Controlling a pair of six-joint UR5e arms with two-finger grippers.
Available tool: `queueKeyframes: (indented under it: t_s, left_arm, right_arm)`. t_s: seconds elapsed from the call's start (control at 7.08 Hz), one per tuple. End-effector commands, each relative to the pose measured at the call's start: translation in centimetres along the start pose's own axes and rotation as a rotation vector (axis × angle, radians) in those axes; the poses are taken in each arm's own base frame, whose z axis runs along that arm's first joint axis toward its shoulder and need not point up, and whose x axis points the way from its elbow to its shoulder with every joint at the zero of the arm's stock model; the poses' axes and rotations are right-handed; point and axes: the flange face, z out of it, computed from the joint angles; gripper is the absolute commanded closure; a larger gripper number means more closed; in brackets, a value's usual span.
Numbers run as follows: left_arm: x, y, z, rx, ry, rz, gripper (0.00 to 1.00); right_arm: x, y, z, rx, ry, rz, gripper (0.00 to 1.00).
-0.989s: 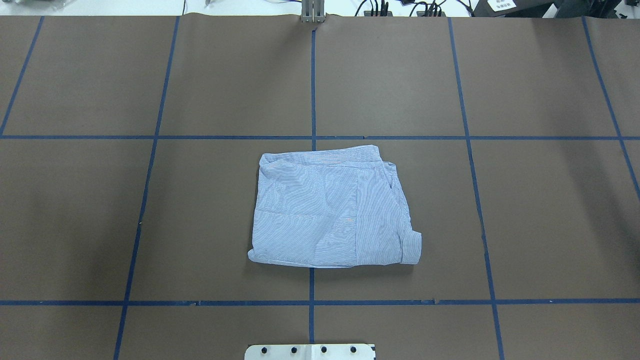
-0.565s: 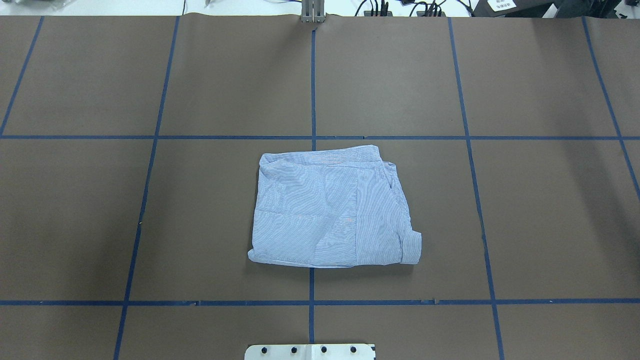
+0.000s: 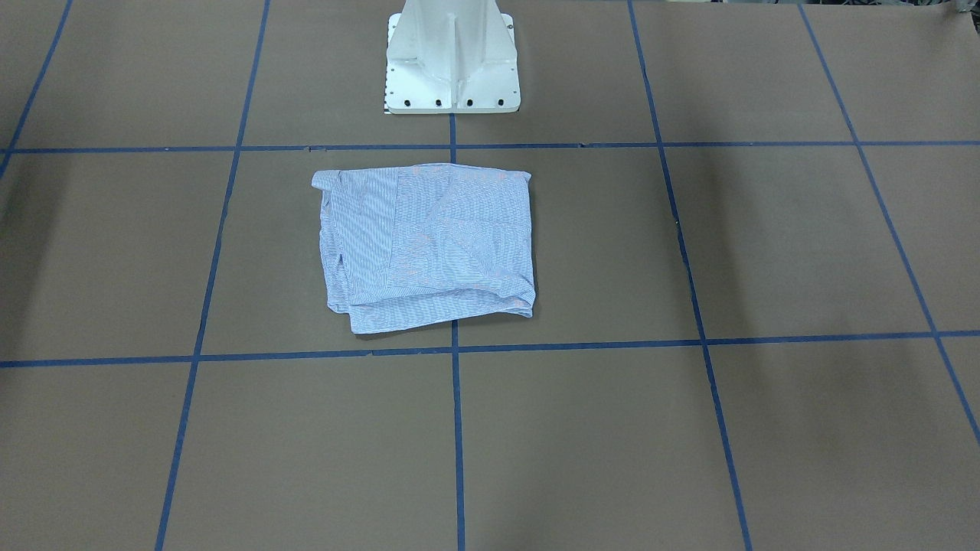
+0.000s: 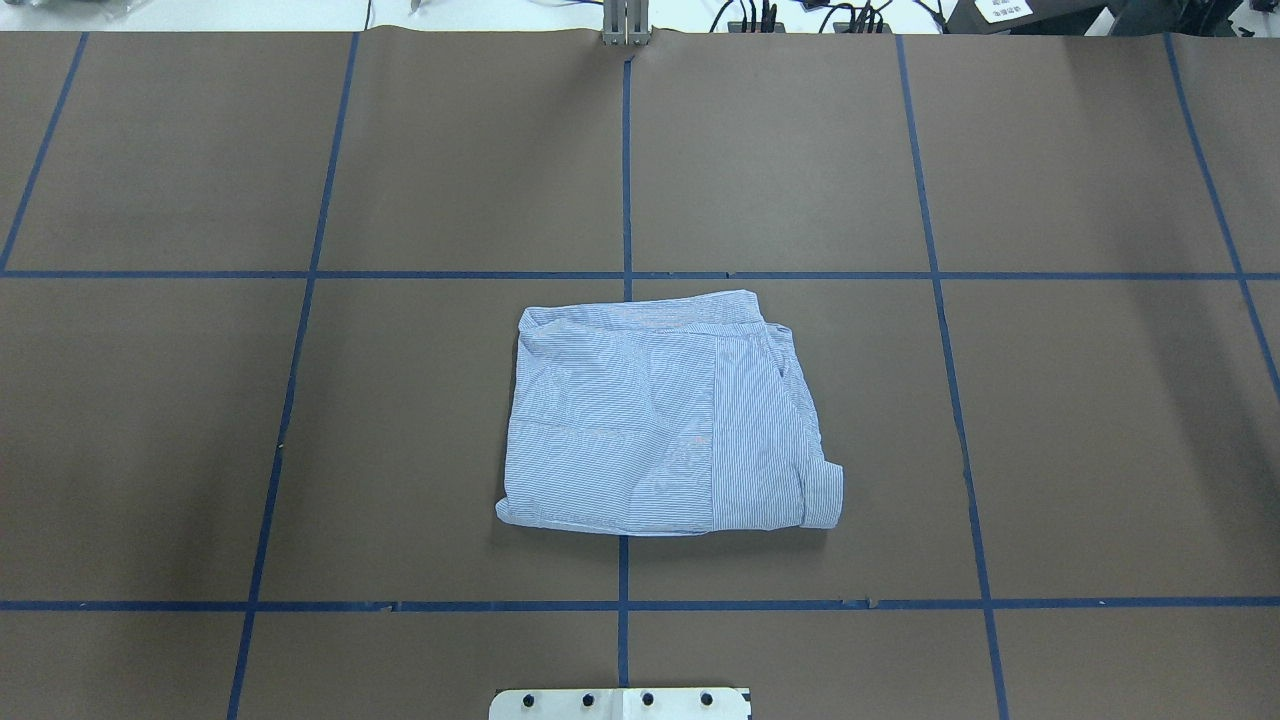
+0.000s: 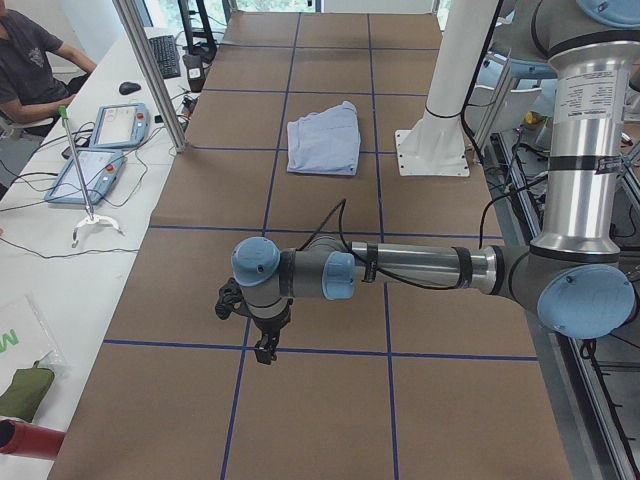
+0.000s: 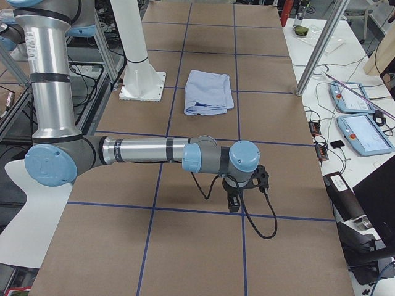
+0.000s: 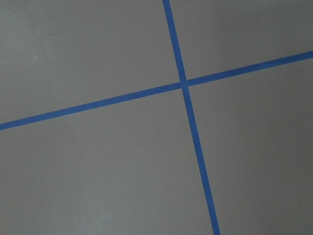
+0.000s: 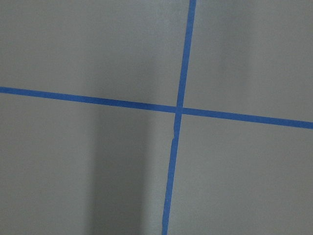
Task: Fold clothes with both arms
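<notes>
Brown table (image 4: 400,150), shirt (image 4: 660,420) far from left gripper (image 5: 266,352)

Silver-grey tubular arms (image 5: 420,268), light blue joint caps (image 5: 256,262), black cables (image 6: 274,223).

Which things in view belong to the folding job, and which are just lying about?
Job: folded striped shirt; left claw; right claw, both far from it.
Lying about: teach pendants, keyboard, mouse, cables, all off the work surface.
</notes>
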Motion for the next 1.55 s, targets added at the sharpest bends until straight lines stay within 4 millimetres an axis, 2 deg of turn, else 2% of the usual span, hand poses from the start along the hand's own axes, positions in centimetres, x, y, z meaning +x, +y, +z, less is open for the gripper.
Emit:
queueKeyframes:
  t_s: [0.0,0.28,0.57,1.13,1.27,1.41]
  left_arm:
    - [-0.1,0.1,0.1,-0.001,0.004,0.004,0.0]
    - [0.0,0.0,-0.1,0.002,0.004,0.007,0.0]
    - [0.0,0.0,-0.1,0.001,0.002,0.005,0.0]
    - [-0.3,0.1,0.2,-0.004,0.003,-0.017,0.0]
    - [-0.4,0.2,0.1,-0.002,0.006,-0.129,0.0]
    - [-0.4,0.4,0.1,0.004,0.003,-0.162,0.0]
  right_arm:
    - [1.4,2.1,1.2,-0.016,-0.013,0.026,0.0]
    - [1.6,2.5,1.4,0.001,-0.001,0.015,0.0]
    - [2.6,3.2,1.6,0.006,0.083,0.025,0.0]
    - [2.5,3.1,1.5,0.017,0.096,0.11,0.0]
    - [2.5,3.1,1.5,0.017,0.096,0.11,0.0]
    - [2.4,3.0,1.4,0.019,0.095,0.108,0.0]
